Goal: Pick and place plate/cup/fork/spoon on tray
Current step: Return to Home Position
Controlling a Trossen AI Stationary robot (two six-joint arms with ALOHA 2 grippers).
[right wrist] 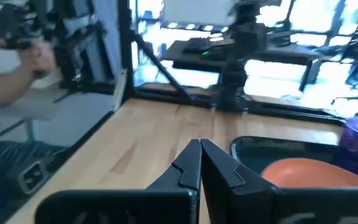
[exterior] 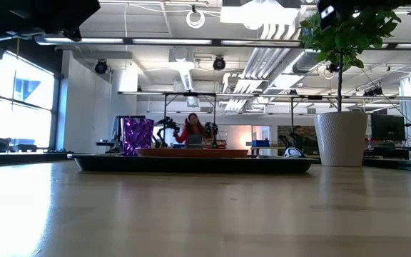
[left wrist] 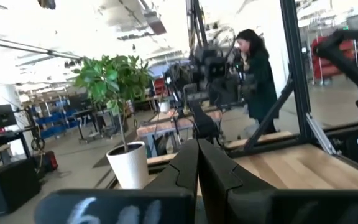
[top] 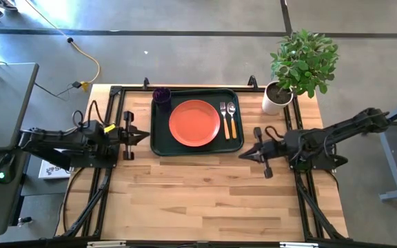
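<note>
The tray [top: 158,143] is seen on the worktop [top: 205,196], between the two grippers. The left gripper [top: 146,136] is held just beside one short edge of the tray, its fingers [left wrist: 185,171] pressed together with nothing pinched. The right gripper [top: 242,156] is held just off the opposite corner, its fingers [right wrist: 190,167] likewise pressed together and empty. Inside the tray, the cup [top: 161,94] is stood upright in a corner on the left fingers' side. The plate [top: 194,122] is laid flat in the middle. Nearest the right fingers, the fork [top: 223,118] and the spoon [top: 231,118] are laid side by side, handles towards those fingers. Beyond them, a white plant pot [top: 276,100] is stood outside the tray.
</note>
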